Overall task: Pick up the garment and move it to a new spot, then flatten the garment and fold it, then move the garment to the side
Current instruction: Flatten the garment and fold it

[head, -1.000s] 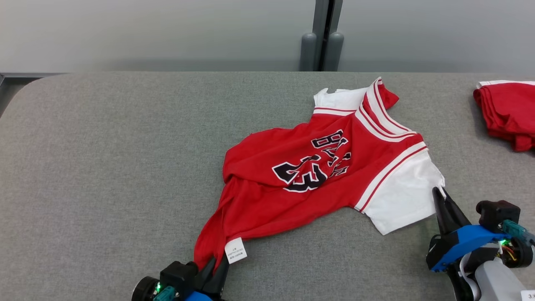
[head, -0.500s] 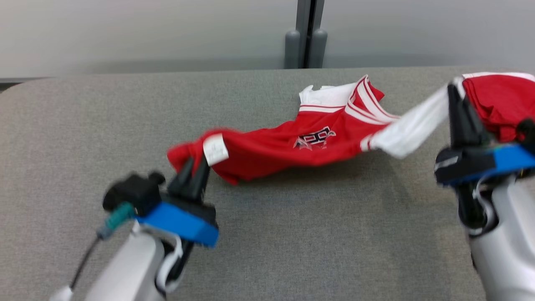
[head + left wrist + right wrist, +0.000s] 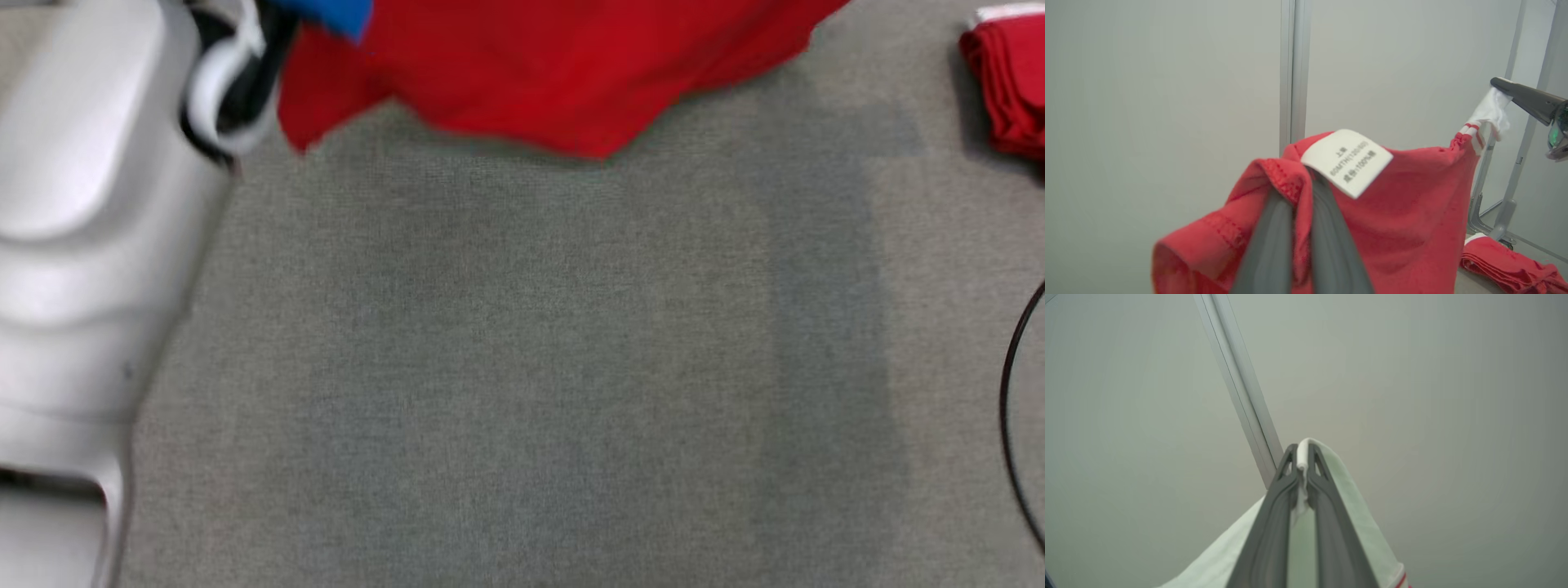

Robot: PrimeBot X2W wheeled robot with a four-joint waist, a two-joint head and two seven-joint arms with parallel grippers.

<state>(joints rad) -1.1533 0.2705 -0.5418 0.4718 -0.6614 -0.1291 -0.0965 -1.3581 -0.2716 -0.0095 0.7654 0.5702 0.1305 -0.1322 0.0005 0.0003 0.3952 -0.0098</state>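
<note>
The garment [image 3: 555, 73], a red jersey with white sleeves, hangs in the air above the grey table [image 3: 531, 367], and its lower edge shows at the top of the head view. In the left wrist view my left gripper [image 3: 1300, 183] is shut on the red hem [image 3: 1404, 196], right beside the white care label [image 3: 1349, 161]. My right gripper [image 3: 1302, 451] is shut on the edge of a white sleeve [image 3: 1355, 506]. That same right gripper [image 3: 1496, 81] appears at the upper right of the left wrist view, pulling the sleeve [image 3: 1492, 108] taut.
My pale left forearm [image 3: 82, 204] fills the head view's left side. Another red garment [image 3: 1008, 90] lies bunched at the table's far right, also visible as a folded red pile [image 3: 1506, 265]. A thin black cable [image 3: 1011, 392] curves along the right edge. A grey wall stands behind.
Both grippers have raised the garment off the table, from lying spread to hanging stretched between them. The head view has shifted down toward the tabletop.
</note>
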